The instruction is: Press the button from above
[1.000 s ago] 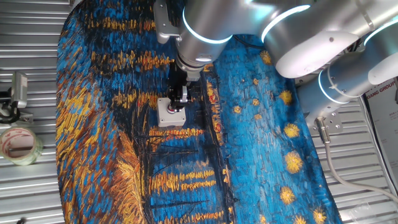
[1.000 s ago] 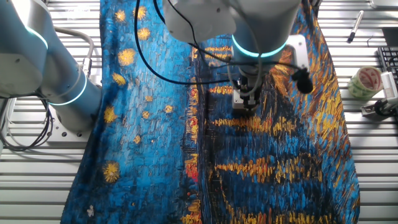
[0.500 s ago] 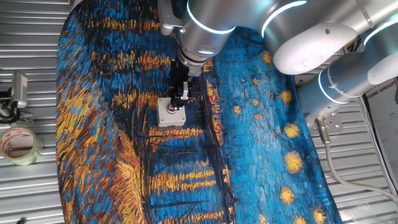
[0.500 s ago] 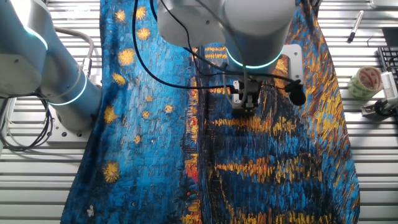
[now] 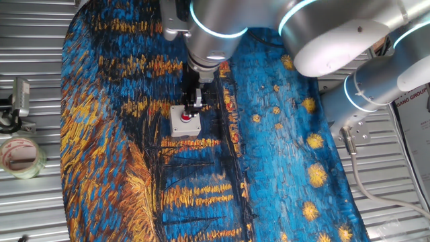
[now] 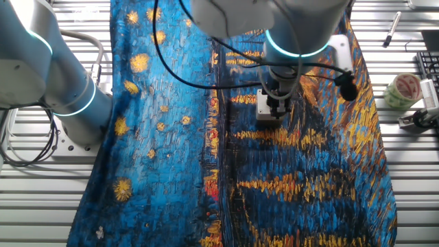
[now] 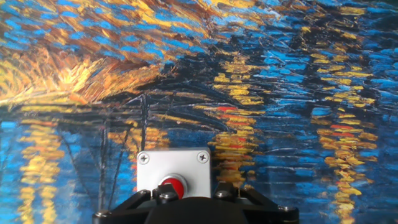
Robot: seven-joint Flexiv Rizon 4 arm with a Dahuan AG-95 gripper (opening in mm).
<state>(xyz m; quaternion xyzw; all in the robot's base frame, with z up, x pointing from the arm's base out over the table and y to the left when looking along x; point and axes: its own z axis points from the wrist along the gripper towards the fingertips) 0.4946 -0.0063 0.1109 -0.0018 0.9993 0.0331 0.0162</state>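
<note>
End effector [image 5: 192, 107] vertical, just above button [image 5: 186, 117]; finger state unclear.

A robotics lab: slatted metal bench [image 5: 40, 208], painted cloth [image 5: 134, 168], tape roll [image 5: 19, 156]

Silver-grey robot arm [image 5: 336, 40] with rounded segments, glowing pale-blue rings at the joints (black cables loop alongside), ending in a black gripper [image 5: 193, 107].

Button [image 7: 173, 186] partly behind gripper [image 7: 193, 200]
</note>
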